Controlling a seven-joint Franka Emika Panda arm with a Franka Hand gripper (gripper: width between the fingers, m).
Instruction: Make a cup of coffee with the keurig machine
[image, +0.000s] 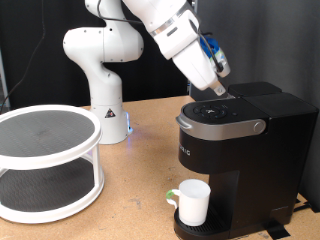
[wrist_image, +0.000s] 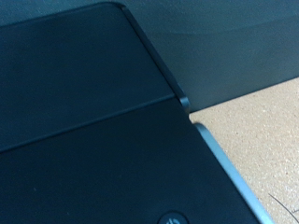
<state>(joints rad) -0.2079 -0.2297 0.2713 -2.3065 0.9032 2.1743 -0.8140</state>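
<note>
The black keurig machine (image: 238, 150) stands at the exterior view's right, its silver-trimmed lid (image: 222, 118) down. The white cup (image: 192, 203) stands on the drip tray under the spout, handle to the exterior view's left. My gripper (image: 217, 88) hovers just above the lid's top, close to the buttons; its fingertips are hard to make out. The wrist view shows no fingers, only the machine's black top (wrist_image: 84, 112) very near, with the silver trim (wrist_image: 229, 177) along one edge.
A white two-tier round rack (image: 45, 160) stands at the exterior view's left. The arm's white base (image: 104, 80) is at the back. The wooden table (image: 130, 190) lies between them, also in the wrist view (wrist_image: 262, 121).
</note>
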